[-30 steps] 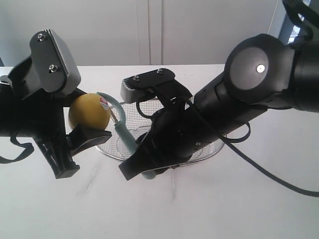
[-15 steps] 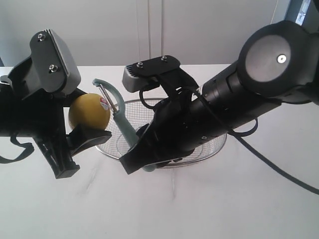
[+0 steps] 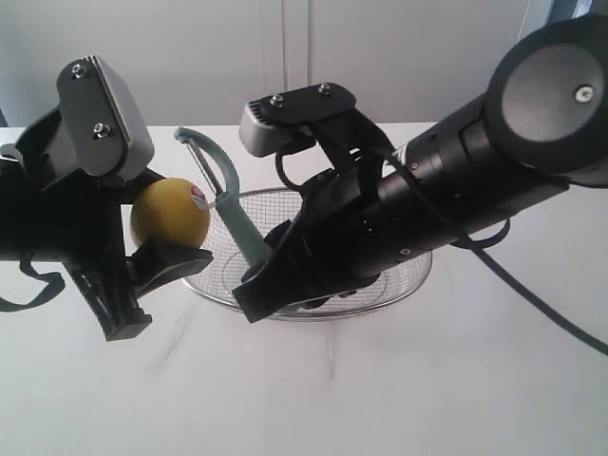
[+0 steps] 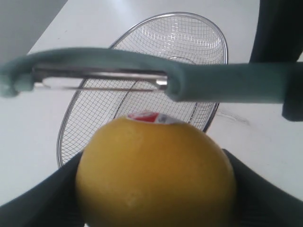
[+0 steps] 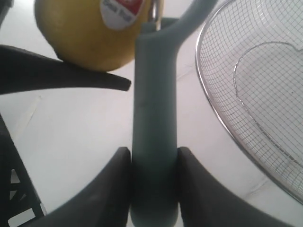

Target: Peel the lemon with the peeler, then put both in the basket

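The yellow lemon [image 3: 169,213] with its red-and-white sticker [image 5: 120,8] hangs above the table, and my left gripper [image 3: 171,218] is shut on it from above and below. My right gripper [image 3: 263,277] is shut on the handle of the pale teal peeler [image 3: 239,233]. The peeler's loop head and metal blade [image 4: 99,80] rise just past the lemon's [image 4: 156,175] sticker side. Whether the blade touches the skin I cannot tell. The silver wire-mesh basket [image 3: 416,274] sits on the table behind and below both grippers, under the right arm.
The white table [image 3: 332,389] stretches in front of the basket. Behind it stands a pale wall. The bulky right arm [image 3: 456,199] reaches across the basket toward the left. A black cable [image 3: 532,313] trails off to the right.
My right gripper has lifted the peeler upward along the lemon's sticker side, so its head now stands higher than the lemon. The left arm and the lemon have stayed still.
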### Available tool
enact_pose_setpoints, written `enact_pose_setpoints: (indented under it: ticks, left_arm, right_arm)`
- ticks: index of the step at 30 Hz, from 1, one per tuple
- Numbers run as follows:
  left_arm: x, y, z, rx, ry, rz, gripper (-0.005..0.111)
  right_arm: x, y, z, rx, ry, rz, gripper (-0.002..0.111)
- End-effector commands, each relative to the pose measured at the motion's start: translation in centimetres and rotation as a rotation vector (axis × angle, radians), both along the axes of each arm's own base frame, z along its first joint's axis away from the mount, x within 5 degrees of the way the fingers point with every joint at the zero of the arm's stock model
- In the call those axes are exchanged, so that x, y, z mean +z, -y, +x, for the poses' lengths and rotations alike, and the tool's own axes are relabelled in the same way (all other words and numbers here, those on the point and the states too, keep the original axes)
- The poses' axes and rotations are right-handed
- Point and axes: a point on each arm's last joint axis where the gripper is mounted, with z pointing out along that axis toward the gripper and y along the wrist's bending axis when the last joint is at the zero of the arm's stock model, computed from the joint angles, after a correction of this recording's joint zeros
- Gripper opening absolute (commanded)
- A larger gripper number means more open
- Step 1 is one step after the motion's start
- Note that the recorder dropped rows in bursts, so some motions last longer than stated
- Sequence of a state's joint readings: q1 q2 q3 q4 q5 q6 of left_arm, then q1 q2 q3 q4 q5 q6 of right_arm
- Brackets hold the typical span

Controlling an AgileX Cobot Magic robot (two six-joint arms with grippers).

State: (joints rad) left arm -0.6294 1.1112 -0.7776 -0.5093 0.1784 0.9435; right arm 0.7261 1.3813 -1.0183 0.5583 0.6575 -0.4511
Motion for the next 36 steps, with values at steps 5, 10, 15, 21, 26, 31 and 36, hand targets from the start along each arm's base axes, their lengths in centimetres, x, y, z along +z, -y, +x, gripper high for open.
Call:
enact_pose_setpoints:
  ticks: [5, 10, 15, 21, 26, 31, 36]
  left_arm:
    - [0.0, 0.0, -0.1, 0.006, -0.02, -0.019, 0.0]
    - [0.0, 0.0, -0.1, 0.006, -0.02, -0.019, 0.0]
    - [0.0, 0.0, -0.1, 0.006, -0.02, -0.019, 0.0]
    - [0.0, 0.0, -0.1, 0.006, -0.02, -0.019, 0.0]
    - [0.0, 0.0, -0.1, 0.006, -0.021, -0.021, 0.0]
    - [0.0, 0.0, -0.2, 0.007, -0.022, -0.022, 0.0]
    - [0.0, 0.0, -0.2, 0.0, -0.031, -0.018, 0.0]
  right_arm:
    - [4.2, 1.9, -2.0, -0.002, 0.119, 0.092, 0.0]
    - [7.2, 4.0, -4.1, -0.002, 0.238, 0.147, 0.0]
    - [9.0, 6.0, -5.4, -0.064, 0.315, 0.166, 0.0]
    - [9.0, 6.2, -5.3, -0.083, 0.315, 0.149, 0.0]
    - [8.2, 5.8, -4.6, -0.083, 0.31, 0.11, 0.0]
    - [7.1, 5.2, -3.4, -0.112, 0.296, 0.051, 0.0]
    - [6.3, 5.0, -2.3, -0.154, 0.311, -0.009, 0.0]
